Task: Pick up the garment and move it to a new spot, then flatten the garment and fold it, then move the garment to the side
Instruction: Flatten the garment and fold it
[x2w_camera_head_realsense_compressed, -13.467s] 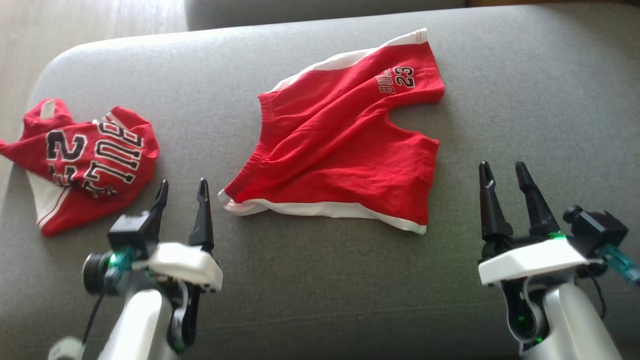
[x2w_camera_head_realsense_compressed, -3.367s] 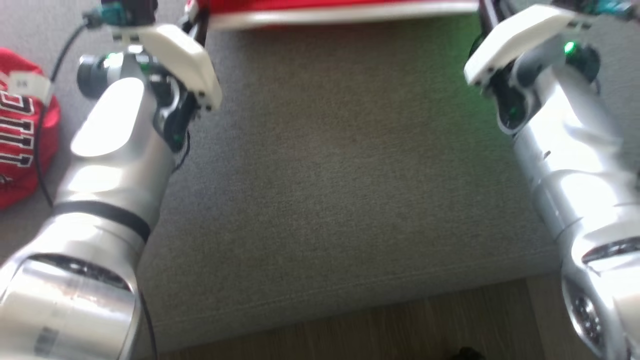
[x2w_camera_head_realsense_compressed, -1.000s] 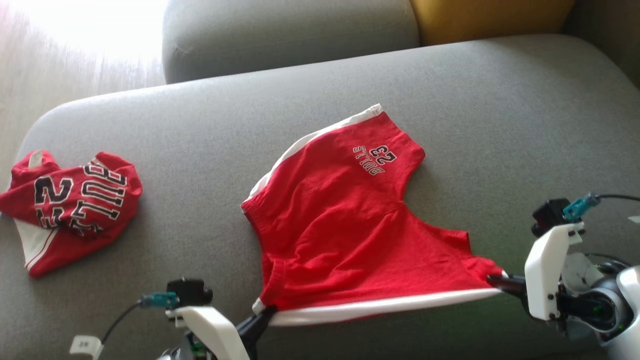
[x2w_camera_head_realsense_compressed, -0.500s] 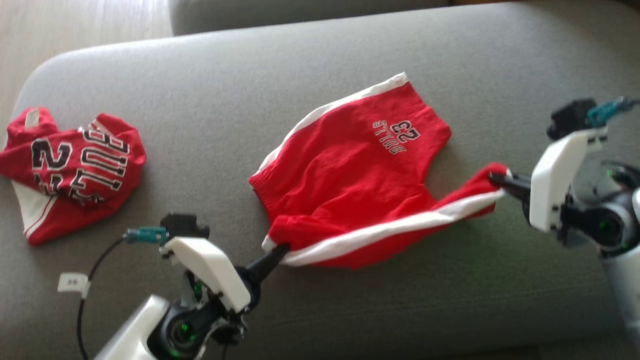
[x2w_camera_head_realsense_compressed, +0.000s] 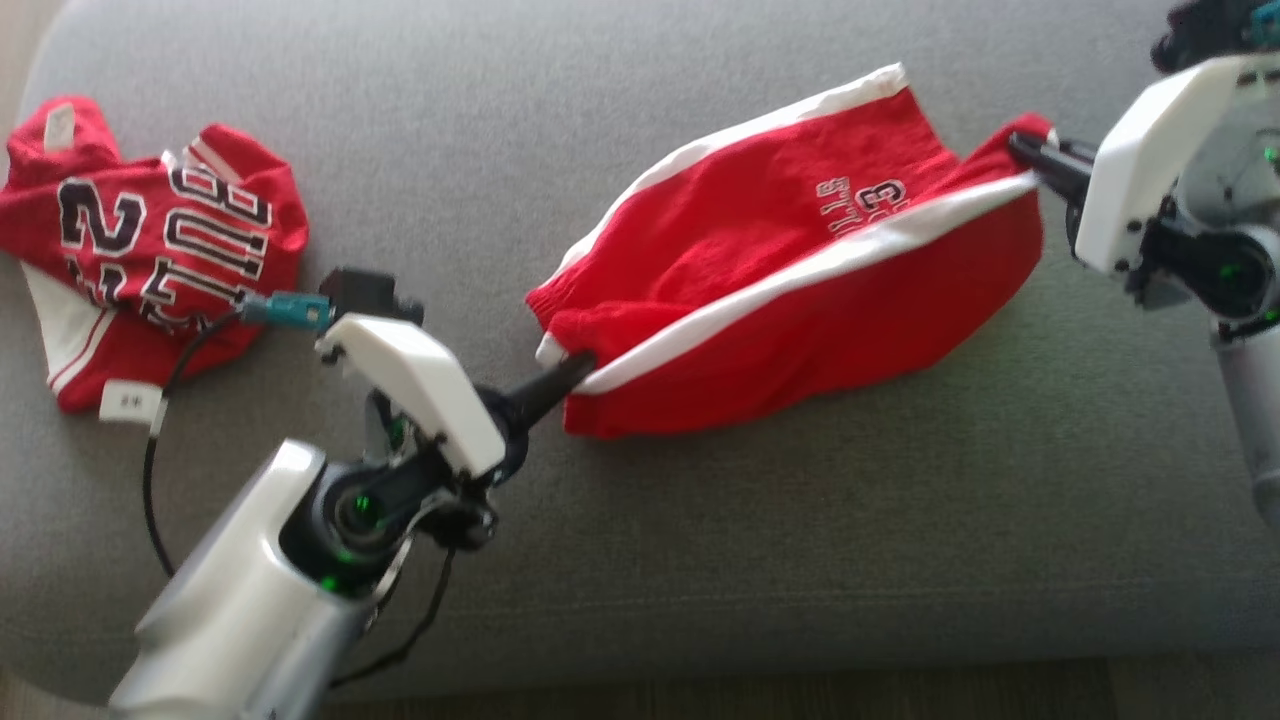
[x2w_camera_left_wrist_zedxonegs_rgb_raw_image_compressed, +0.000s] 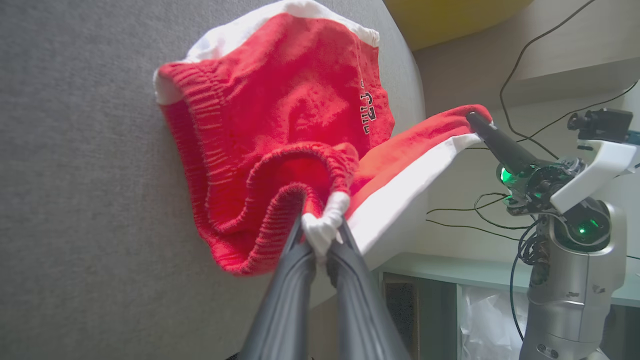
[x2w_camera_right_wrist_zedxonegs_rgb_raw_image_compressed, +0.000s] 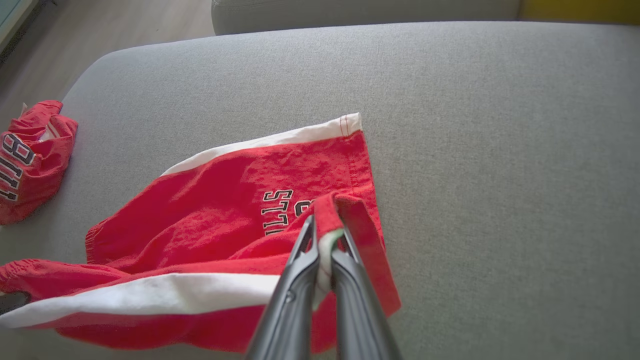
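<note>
The garment (x2w_camera_head_realsense_compressed: 780, 260) is a pair of red shorts with white side stripes and a printed number, lying on the grey couch cushion (x2w_camera_head_realsense_compressed: 700, 520). Its near half is lifted and carried over the far half. My left gripper (x2w_camera_head_realsense_compressed: 582, 371) is shut on the waistband corner (x2w_camera_left_wrist_zedxonegs_rgb_raw_image_compressed: 322, 225). At the right, my right gripper (x2w_camera_head_realsense_compressed: 1022, 142) is shut on the leg-hem corner (x2w_camera_right_wrist_zedxonegs_rgb_raw_image_compressed: 327, 230). The white stripe (x2w_camera_head_realsense_compressed: 800, 290) stretches taut between the two grips. The far leg with the print (x2w_camera_right_wrist_zedxonegs_rgb_raw_image_compressed: 280, 207) rests flat on the cushion.
A second red garment (x2w_camera_head_realsense_compressed: 150, 250) with large black-and-white lettering lies crumpled at the cushion's left end. The cushion's front edge (x2w_camera_head_realsense_compressed: 700, 670) runs along the bottom of the head view. Cables and a pale cabinet (x2w_camera_left_wrist_zedxonegs_rgb_raw_image_compressed: 450, 280) stand beyond the couch in the left wrist view.
Both grippers have carried the near edge of the shorts up and away from me, folding it over the far half. The head camera has tilted down.
</note>
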